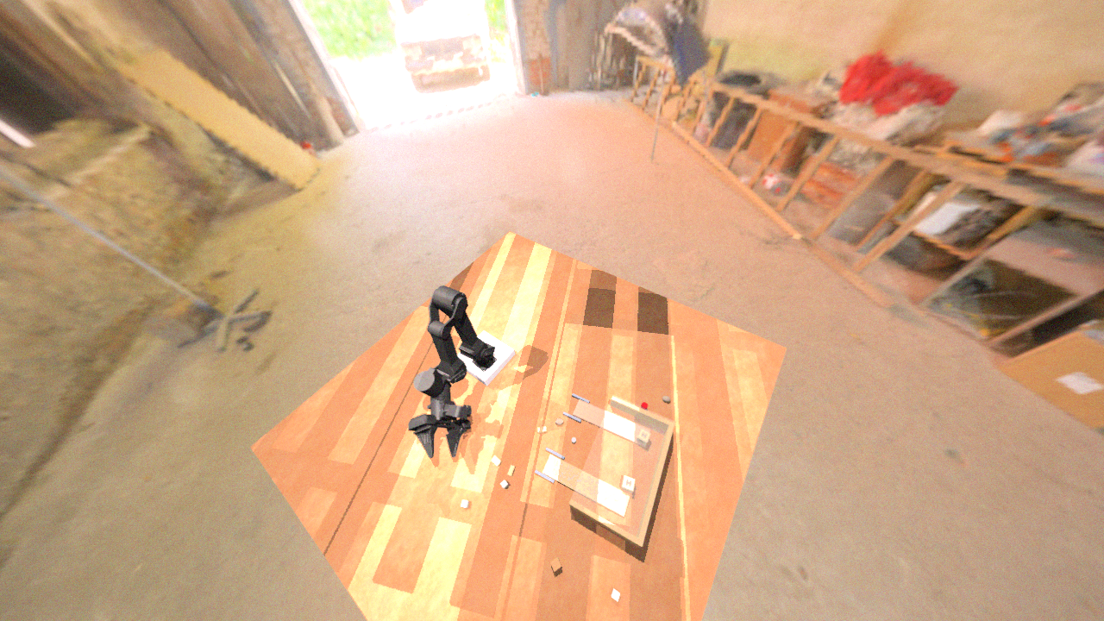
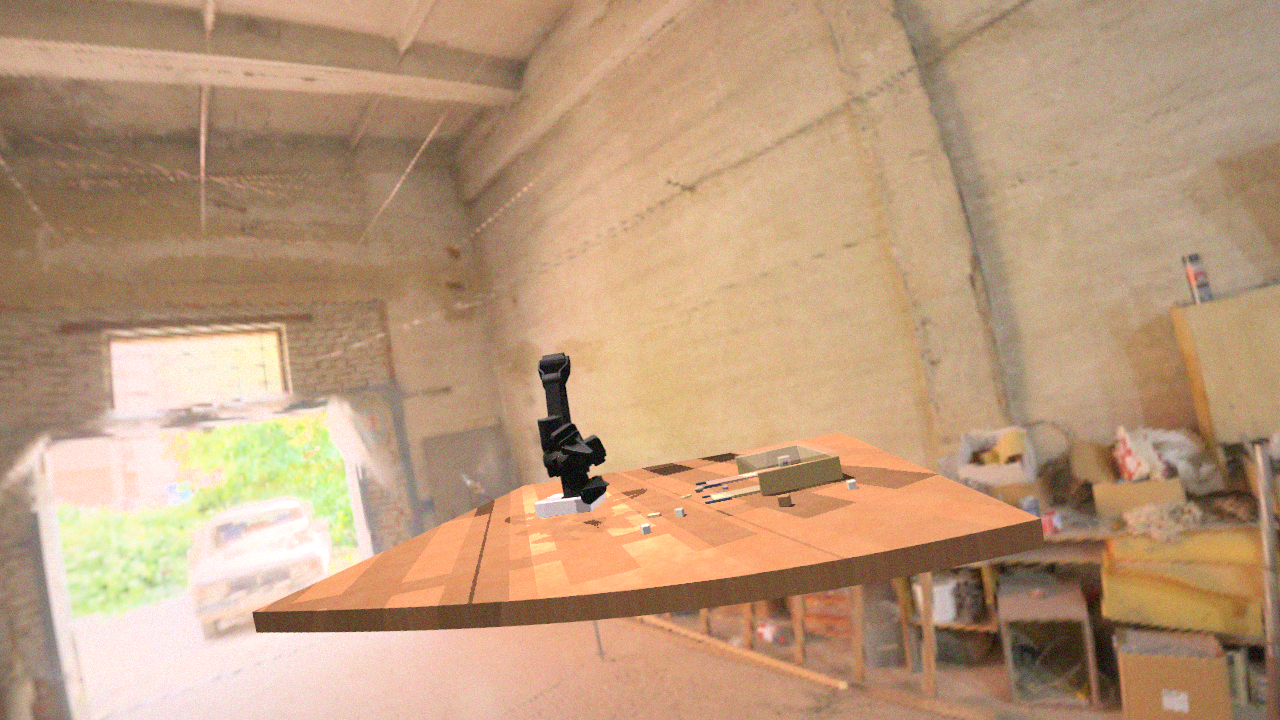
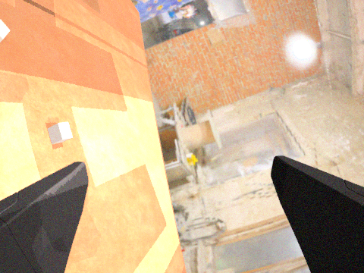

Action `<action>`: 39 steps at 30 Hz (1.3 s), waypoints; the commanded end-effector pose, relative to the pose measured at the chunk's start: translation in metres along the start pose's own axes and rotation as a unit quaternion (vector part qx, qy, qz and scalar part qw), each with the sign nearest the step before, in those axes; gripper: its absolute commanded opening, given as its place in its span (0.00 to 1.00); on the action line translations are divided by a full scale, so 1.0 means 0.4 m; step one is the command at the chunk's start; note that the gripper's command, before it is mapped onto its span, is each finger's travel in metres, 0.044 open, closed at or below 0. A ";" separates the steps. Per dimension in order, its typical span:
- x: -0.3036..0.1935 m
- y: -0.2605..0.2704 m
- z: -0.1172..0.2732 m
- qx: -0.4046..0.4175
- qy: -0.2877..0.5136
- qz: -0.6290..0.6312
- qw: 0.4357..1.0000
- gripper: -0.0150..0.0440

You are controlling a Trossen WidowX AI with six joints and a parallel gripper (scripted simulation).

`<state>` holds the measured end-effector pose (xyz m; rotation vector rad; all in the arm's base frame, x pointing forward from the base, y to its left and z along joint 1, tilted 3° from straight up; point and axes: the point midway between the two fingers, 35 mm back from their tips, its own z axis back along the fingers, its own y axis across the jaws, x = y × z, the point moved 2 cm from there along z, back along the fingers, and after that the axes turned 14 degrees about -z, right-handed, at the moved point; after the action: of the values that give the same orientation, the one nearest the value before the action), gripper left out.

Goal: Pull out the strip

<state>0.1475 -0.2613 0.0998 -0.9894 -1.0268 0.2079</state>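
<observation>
My gripper [image 1: 442,455] [image 3: 181,170] is open and empty, above the table on the robot's side, well away from the tray. A shallow wooden tray [image 1: 606,526] [image 2: 801,476] holds two pale cubes with dark marks. One cube [image 1: 643,435] is at the inner end of the upper strip [image 1: 618,424]. The other cube [image 1: 628,483] is by the inner end of the lower strip [image 1: 611,495]. Both strips stick out toward the robot, with blue-grey bars at their outer ends. The marks are too small to read, and contact under the cubes cannot be told.
Small pale blocks [image 1: 464,503] [image 1: 504,484] [image 1: 495,461] [image 2: 645,529] [image 3: 61,133] lie between the gripper and the tray. A brown block [image 1: 556,567] [image 2: 785,501] and a white block [image 1: 615,594] [image 2: 851,484] lie beyond the tray's lower side. A red piece [image 1: 643,405] and a dark piece [image 1: 666,398] lie behind it.
</observation>
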 end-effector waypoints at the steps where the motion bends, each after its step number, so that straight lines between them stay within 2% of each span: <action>1: 0.003 0.001 -0.004 0.002 -0.001 -0.004 1.000 0.93; 9: 0.196 0.072 -0.122 0.115 -0.023 -0.173 0.978 0.93; 14: 0.360 0.135 -0.139 0.194 -0.011 -0.267 0.944 0.93; 20: 0.554 0.210 -0.078 0.279 0.026 -0.351 0.893 0.93; 27: 0.716 0.263 0.072 0.351 0.084 -0.409 0.838 0.93; 30: 0.743 0.269 0.115 0.364 0.099 -0.419 0.826 0.93; 39: 0.743 0.269 0.116 0.365 0.099 -0.419 0.826 0.93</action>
<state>0.3023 -0.0043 0.2046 0.1801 -0.9751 -0.2216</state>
